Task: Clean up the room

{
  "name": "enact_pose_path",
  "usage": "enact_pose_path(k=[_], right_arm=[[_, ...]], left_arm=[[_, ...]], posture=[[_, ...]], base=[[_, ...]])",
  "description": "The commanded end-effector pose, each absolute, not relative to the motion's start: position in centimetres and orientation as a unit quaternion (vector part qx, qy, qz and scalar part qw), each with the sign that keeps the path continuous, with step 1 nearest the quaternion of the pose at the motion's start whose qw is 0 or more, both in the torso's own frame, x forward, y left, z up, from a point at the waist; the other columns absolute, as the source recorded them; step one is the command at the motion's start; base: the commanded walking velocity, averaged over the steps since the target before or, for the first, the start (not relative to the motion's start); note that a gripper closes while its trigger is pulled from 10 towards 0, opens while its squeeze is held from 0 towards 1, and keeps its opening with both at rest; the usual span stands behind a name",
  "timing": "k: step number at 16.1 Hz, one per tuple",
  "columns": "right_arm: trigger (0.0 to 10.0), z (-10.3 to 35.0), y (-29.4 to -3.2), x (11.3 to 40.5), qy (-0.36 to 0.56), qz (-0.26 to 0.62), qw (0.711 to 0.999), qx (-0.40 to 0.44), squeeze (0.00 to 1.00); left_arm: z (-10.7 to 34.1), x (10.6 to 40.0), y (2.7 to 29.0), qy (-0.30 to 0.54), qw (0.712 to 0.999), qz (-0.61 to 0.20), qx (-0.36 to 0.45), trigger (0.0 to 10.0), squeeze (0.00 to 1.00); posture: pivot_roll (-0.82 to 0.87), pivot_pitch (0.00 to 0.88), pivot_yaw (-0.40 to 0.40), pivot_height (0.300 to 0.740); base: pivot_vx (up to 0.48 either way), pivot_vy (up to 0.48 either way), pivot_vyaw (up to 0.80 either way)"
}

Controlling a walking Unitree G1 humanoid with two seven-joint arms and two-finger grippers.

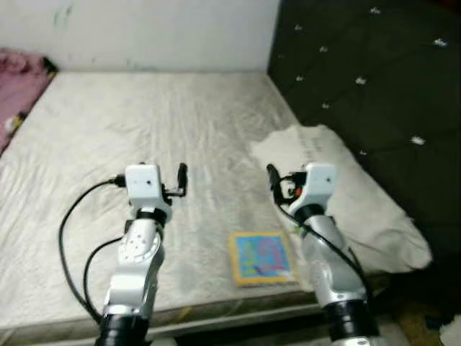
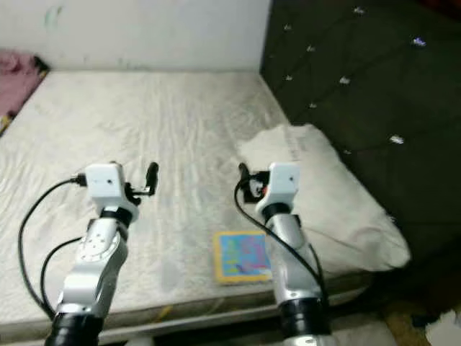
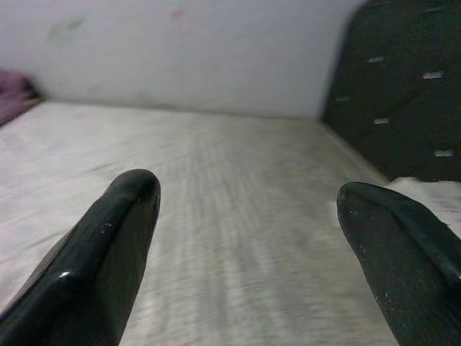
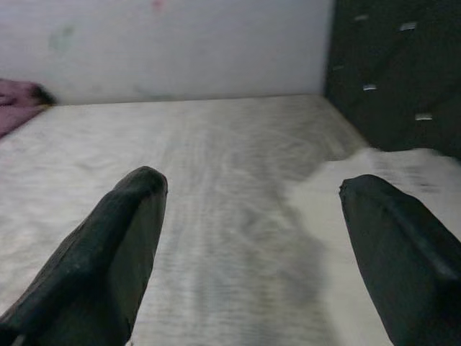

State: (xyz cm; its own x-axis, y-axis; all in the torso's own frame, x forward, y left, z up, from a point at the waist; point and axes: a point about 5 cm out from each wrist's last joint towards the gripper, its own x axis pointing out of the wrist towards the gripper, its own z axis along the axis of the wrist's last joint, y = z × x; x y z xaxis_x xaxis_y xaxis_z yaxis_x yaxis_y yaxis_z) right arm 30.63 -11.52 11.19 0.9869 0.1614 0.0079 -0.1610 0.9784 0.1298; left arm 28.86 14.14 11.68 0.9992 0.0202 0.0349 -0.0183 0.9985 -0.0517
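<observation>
Left gripper (image 3: pixel 245 216), right gripper (image 4: pixel 252 209) fingers apart over bed (image 1: pixel 144 122); pink cloth (image 1: pixel 18 83) cut off.

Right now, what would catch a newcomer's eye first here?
The bright colourful book lying flat near the mattress's front edge, between the two raised arms. Both the left gripper and right gripper are open above the mattress. A white pillow lies against the dark headboard.

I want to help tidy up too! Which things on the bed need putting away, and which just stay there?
To tidy:
- colourful book near the bed's front edge
- white pillow lying by the headboard
- pink cloth at the far left corner

Just there:
- mattress
- dark headboard
- white wall
</observation>
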Motion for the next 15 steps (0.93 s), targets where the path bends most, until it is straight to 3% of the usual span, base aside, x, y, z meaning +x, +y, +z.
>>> enact_pose_path(k=[1,4,7,15], right_arm=[[10.0,11.75,-11.23,30.91,-0.008,0.089,0.994,0.057,0.00],[10.0,11.91,-11.02,30.93,-0.016,0.100,0.994,0.044,0.00],[10.0,11.98,-10.86,30.92,-0.019,0.105,0.994,0.037,0.00],[10.0,11.62,-11.21,31.06,-0.010,0.091,0.995,0.030,0.00]], left_arm=[[11.93,28.96,14.57,-0.022,0.999,0.024,-0.024,10.0,0.00],[11.98,29.07,14.65,-0.023,0.999,0.028,-0.026,10.0,0.00],[11.91,29.07,14.63,-0.021,0.999,0.030,-0.028,10.0,0.00],[11.88,29.20,14.61,-0.017,0.999,0.032,-0.032,10.0,0.00]], posture=[[0.09,0.000,-0.040,0.740],[0.09,0.000,-0.045,0.740],[0.10,0.000,-0.047,0.740],[0.09,0.000,-0.045,0.740]], base=[[0.000,0.480,0.00],[0.000,0.480,0.00],[0.000,0.480,0.68],[0.000,0.480,0.00]])
